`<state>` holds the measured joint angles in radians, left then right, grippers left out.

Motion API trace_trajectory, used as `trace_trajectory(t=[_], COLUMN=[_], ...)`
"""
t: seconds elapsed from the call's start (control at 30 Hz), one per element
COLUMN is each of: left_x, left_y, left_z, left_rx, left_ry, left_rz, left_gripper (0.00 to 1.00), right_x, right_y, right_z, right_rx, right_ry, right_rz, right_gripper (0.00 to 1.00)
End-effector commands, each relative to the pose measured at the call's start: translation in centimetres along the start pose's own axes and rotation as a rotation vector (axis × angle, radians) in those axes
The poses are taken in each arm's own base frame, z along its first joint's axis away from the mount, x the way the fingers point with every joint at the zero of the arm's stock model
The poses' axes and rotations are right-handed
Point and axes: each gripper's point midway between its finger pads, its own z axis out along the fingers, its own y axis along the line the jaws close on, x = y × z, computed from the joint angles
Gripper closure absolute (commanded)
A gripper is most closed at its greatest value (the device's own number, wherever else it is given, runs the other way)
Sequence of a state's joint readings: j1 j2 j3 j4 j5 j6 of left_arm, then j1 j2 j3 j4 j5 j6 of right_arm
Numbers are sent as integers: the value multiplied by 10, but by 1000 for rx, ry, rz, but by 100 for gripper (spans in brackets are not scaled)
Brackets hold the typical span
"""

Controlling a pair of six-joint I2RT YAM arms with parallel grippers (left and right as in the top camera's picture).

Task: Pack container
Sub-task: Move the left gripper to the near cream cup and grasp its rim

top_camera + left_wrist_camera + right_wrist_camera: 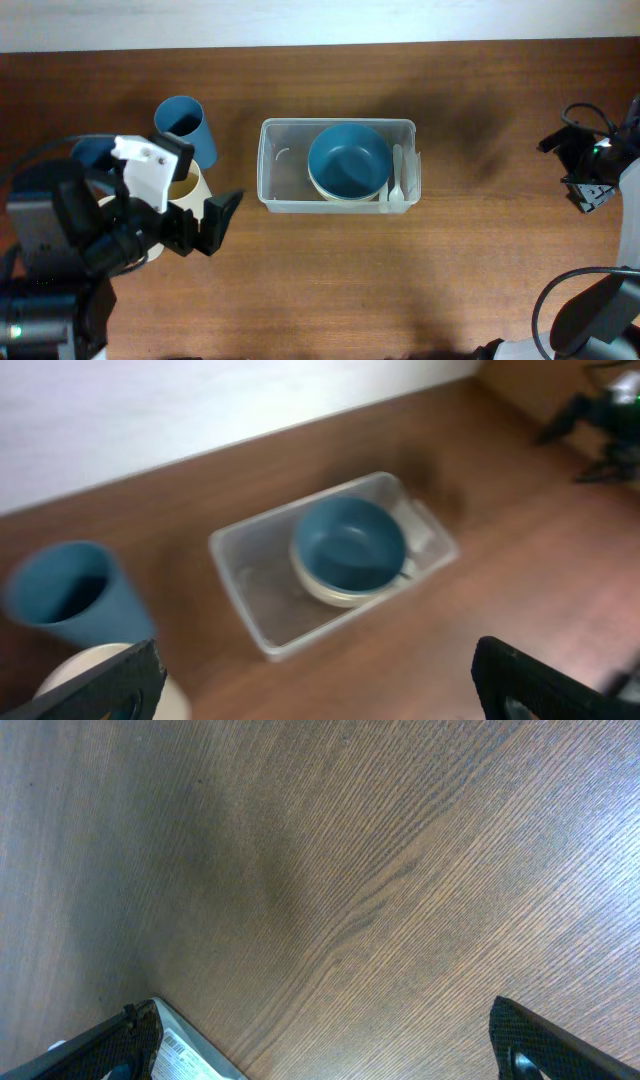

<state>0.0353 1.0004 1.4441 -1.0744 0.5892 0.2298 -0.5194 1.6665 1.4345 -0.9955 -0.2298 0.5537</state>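
We see container mid-table, blue bowl inside. L gripper released, empty; container at its 2 o'clock, apart. R gripper also released; container at its 9 o'clock, well apart.

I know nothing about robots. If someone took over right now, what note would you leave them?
Left hand: open, empty, beside the round cream cup.
Right hand: open, empty, over the wooden table, far right.
Clear rectangular plastic container: mid-table, holding a round blue bowl nested in a cream bowl, plus a white spoon.
Left to do: the tall blue cup and cream cup sit outside, probably next.
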Motion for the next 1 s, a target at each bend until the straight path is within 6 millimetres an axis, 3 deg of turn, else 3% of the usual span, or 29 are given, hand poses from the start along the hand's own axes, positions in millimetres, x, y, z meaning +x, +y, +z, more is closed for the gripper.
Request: trace_trajectory(t=[0.0, 0.13, 0.37, 0.47, 0.73, 0.97], left_x=[-9, -6, 26, 42, 84, 110], left_y=[-23, -13, 58, 77, 104, 126], left_z=[1, 10, 49, 70, 119, 126], left_rx=[155, 133, -124, -160, -140, -248], left_ry=[-23, 5, 194, 274, 454, 554], left_rz=[-29, -45, -195, -257, -356, -400], left_gripper=[0, 0, 0, 0, 10, 11], right_x=[-5, -5, -5, -5, -5, -5], right_y=[5, 5, 5, 5, 5, 5], right_z=[-13, -13, -13, -13, -13, -13], right_rx=[-22, -22, -22, -22, -22, -22], right_ry=[-34, -34, -34, -34, -34, -34], right_rz=[3, 3, 3, 3, 3, 3], right_gripper=[1, 1, 1, 1, 1, 1])
